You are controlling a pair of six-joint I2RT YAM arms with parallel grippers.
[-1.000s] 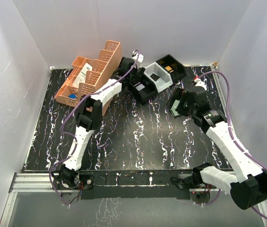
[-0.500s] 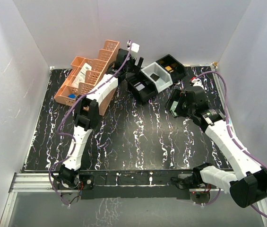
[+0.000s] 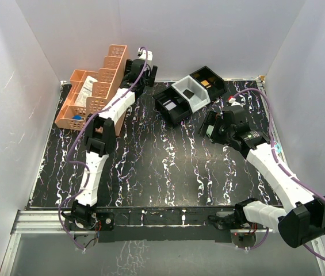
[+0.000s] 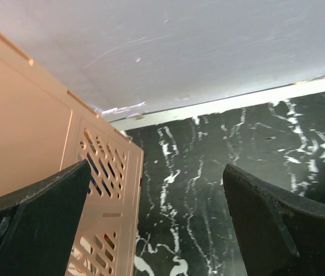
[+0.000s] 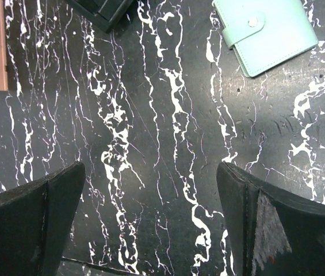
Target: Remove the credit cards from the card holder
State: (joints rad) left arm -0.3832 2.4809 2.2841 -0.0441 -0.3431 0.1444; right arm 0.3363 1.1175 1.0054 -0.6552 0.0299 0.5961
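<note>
At the far left of the table (image 3: 168, 167) we see the orange organiser (image 3: 90, 95) against the rear corner, with pale packets and something blue in its compartments. Our left arm (image 3: 102, 129) stretches along the organiser's right side to the back of the table. From the left wrist, the left gripper (image 4: 156, 172) has its 2 fingers (image 4: 35, 224) spread wide with nothing between them. It is aimed at the foot of the back wall, and the organiser's latticed end sits just beside the left finger.

In the middle rear lies the tray (image 3: 191, 95), set at an angle, with 3 compartments: black, white, black. A small pale thing and a dark one lie in it, plus a yellowish one in the rightmost compartment. We cannot tell what they are.

Right of the tray, our right arm (image 3: 277, 169) reaches in from the near right corner, its wrist hanging over the table just in front of the tray's right end. The right gripper (image 5: 150, 172) points down at bare marbled surface, jaws far apart and empty.

The card holder (image 5: 268, 31) lies flat on the table, shut, its strap snapped down across the cover. In the right wrist view it sits at the upper right, outside the gap between the fingers and touching neither. From the top camera the wrist largely hides it.
</note>
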